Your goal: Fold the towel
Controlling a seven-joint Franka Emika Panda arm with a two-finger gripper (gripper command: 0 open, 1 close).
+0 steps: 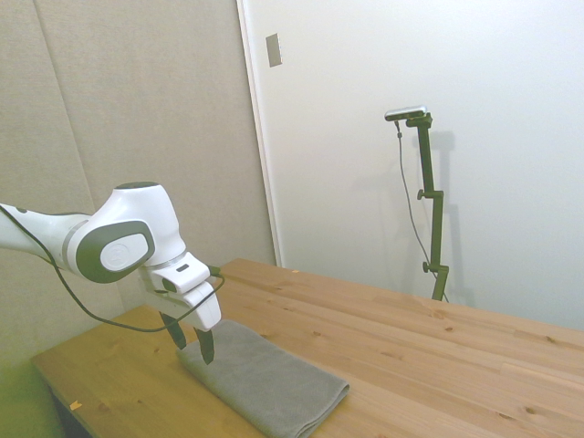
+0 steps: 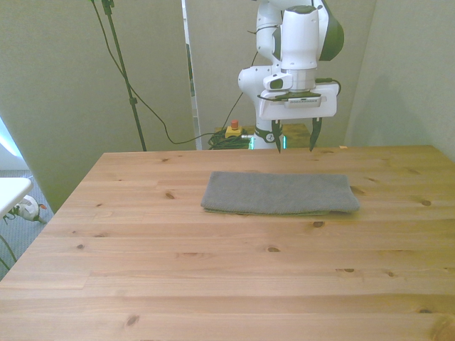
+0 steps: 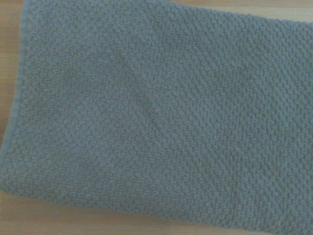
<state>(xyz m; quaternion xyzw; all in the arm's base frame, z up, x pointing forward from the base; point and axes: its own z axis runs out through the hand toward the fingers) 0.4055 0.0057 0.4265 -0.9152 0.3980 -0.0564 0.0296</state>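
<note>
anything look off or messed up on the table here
Nothing stands out. The gray towel lies flat on the wooden table, already doubled over in a neat long strip with its edges roughly lined up. The gripper hangs open just above the towel's far edge, touching nothing.
</note>
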